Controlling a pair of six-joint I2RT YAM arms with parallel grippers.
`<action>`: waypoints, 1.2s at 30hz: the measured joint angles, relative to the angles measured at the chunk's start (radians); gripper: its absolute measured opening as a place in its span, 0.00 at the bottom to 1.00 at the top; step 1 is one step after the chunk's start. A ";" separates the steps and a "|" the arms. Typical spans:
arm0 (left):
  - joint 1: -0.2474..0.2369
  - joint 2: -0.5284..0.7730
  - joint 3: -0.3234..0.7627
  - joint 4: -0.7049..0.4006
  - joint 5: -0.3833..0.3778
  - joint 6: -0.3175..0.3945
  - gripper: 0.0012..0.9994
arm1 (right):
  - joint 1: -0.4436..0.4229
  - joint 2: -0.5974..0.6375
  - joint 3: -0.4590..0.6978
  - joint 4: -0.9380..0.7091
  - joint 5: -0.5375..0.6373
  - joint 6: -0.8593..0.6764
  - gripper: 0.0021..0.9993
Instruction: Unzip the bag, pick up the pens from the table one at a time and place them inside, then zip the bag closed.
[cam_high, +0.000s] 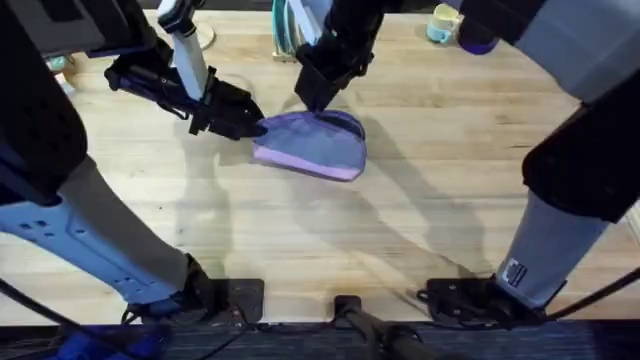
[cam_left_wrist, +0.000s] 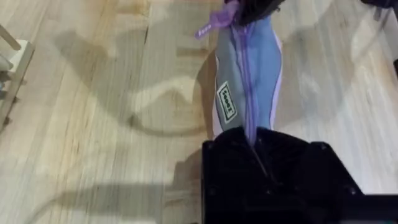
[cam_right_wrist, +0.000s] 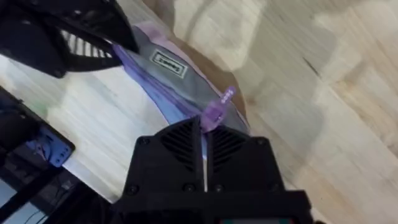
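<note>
The lavender bag (cam_high: 315, 148) lies on the wooden table (cam_high: 420, 220) near the middle. My left gripper (cam_high: 258, 127) is shut on the bag's left end, and in the left wrist view its fingers (cam_left_wrist: 256, 142) pinch the fabric where the zipper line ends. My right gripper (cam_high: 318, 103) stands over the middle of the bag's far edge, shut on the purple zipper pull (cam_right_wrist: 217, 109). The zipper (cam_left_wrist: 247, 81) runs as a purple line along the bag's top, closed only between my grippers. A small label (cam_left_wrist: 226, 99) sits beside it. The pens are out of view.
A teal cup (cam_high: 443, 22) stands at the back right edge and a teal-and-white object (cam_high: 290, 30) at the back centre. A pale wooden rack (cam_left_wrist: 9, 62) is off to one side of the left gripper. Bare tabletop lies in front of the bag.
</note>
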 joint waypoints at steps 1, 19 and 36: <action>0.000 0.000 0.000 -0.004 0.000 0.000 0.04 | -0.002 0.000 0.000 -0.009 0.003 0.000 0.03; 0.074 0.000 -0.006 -0.026 -0.099 -0.003 0.04 | -0.248 -0.039 -0.087 -0.110 0.107 0.035 0.03; 0.077 0.000 -0.006 -0.026 -0.105 -0.003 0.04 | -0.258 -0.091 -0.288 0.053 0.092 0.087 0.03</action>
